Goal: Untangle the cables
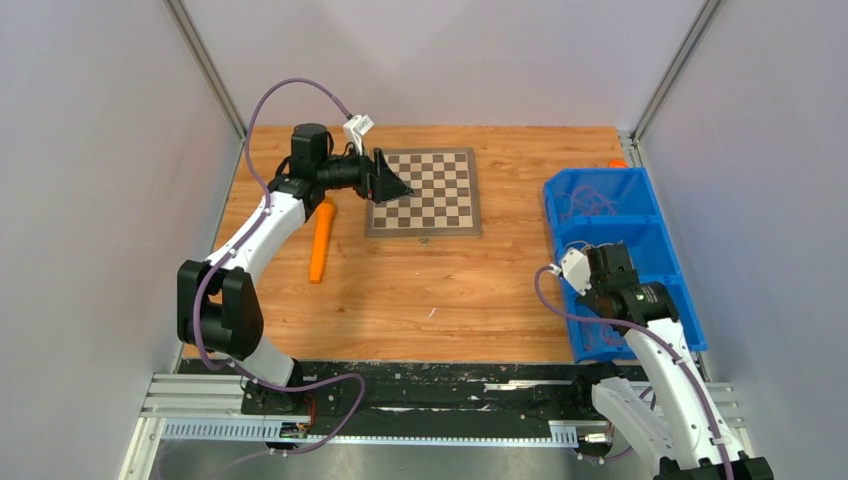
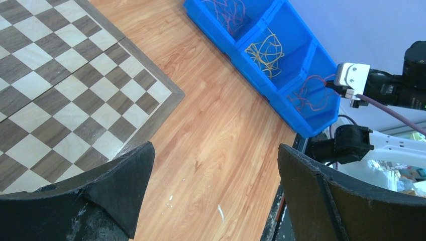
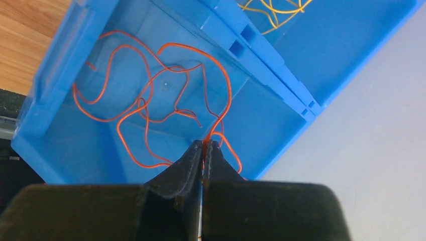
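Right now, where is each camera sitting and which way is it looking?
Top external: high up behind, looking down on the table; left arm and right arm show.
Left wrist: on the left arm, facing across the chessboard toward the blue bin; open left end effector shows.
Right wrist: on the right arm, facing down into the bin at orange cables; shut right end effector pinches one.
Shared: both wrist views show the bin.

White shells and black joint housings are being shown on the left arm (image 1: 262,228) and right arm (image 1: 640,415). A purple hose (image 1: 262,105) is being run along each, and scuffed black fingers (image 2: 125,191) are being shown.
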Controlling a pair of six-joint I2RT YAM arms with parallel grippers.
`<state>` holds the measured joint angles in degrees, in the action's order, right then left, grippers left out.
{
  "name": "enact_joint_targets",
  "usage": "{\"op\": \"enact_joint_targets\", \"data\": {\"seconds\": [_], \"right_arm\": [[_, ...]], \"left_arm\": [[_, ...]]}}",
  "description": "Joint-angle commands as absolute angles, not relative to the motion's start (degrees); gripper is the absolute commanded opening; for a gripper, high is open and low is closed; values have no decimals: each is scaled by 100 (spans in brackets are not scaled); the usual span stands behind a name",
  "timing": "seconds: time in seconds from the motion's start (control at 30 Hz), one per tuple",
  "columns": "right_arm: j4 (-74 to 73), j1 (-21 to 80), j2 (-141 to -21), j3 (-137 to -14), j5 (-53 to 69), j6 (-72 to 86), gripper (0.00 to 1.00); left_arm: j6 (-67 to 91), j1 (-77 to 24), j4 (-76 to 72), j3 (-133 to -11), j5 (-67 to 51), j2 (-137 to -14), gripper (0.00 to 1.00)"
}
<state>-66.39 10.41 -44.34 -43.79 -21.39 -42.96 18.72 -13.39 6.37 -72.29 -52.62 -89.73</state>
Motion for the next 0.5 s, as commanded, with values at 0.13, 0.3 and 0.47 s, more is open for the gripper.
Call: {"op": "enact_joint_targets", "data": {"seconds": [0.13, 0.3, 0.47], "right_arm": [[-6568, 1027, -4461, -4573, -1971, -4552, 51], [-6786, 1028, -5057, -5608, -1190, -4185, 71], [-6921, 1028, -5586, -6727, 109, -3987, 90]], "left_arm": [[1719, -1361, 602, -7525, -5276, -8877, 100], [1555, -1362, 956, -7765, -5200, -8876, 100], [1140, -1308, 2475, -8566, -5040, -9048, 100]]}}
